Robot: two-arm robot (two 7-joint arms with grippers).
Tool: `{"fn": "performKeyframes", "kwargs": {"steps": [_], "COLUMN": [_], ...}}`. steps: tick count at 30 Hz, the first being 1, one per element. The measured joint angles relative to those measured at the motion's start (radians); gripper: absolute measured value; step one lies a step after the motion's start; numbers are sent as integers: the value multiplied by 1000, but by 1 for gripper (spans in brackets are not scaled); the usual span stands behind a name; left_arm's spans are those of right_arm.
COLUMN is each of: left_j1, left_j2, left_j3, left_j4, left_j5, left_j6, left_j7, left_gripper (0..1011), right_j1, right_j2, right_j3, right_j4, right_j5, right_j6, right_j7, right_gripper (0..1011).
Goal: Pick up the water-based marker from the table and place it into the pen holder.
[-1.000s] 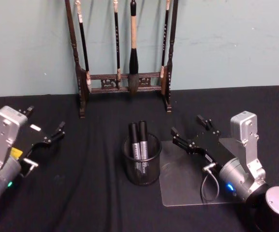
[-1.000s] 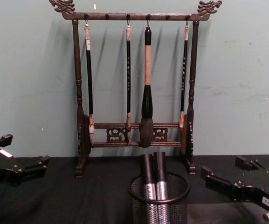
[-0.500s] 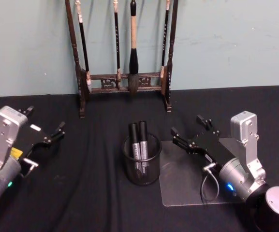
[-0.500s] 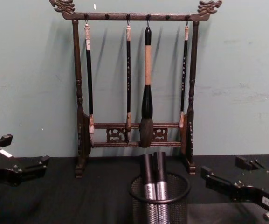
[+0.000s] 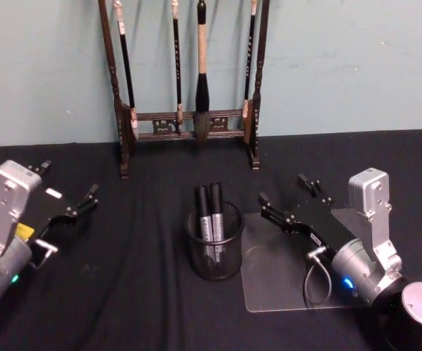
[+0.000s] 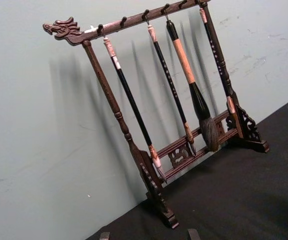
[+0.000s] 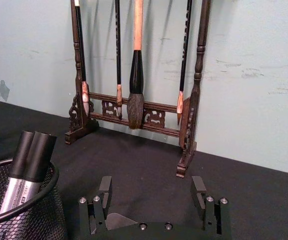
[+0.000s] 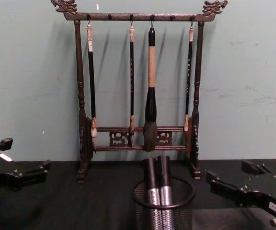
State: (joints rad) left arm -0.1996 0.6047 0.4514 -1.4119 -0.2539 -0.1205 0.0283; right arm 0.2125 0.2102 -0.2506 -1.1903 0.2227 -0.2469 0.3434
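The black wire-mesh pen holder stands mid-table, also seen in the chest view and the right wrist view. Two water-based markers with black caps and silver barrels stand upright inside it, side by side. My left gripper hangs open and empty to the left of the holder, well apart from it. To the holder's right my right gripper is open too, with nothing between its fingers.
A tall dark wooden rack hung with calligraphy brushes stands at the back against the green wall. A clear plastic sheet lies on the black tablecloth under my right gripper, right of the holder.
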Motion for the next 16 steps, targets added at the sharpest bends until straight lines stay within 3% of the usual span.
{"fn": "performKeyframes", "kwargs": {"steps": [16], "left_j1": [0], "left_j2": [0], "left_j3": [0], "left_j4": [0], "left_j5": [0], "left_j6": [0], "left_j7": [0], "left_gripper": [1009], "right_j1": [0], "right_j2": [0], "right_j3": [0], "right_j4": [0], "right_j5": [0], "right_j6": [0], "right_j7": [0], "right_gripper": [1002]}}
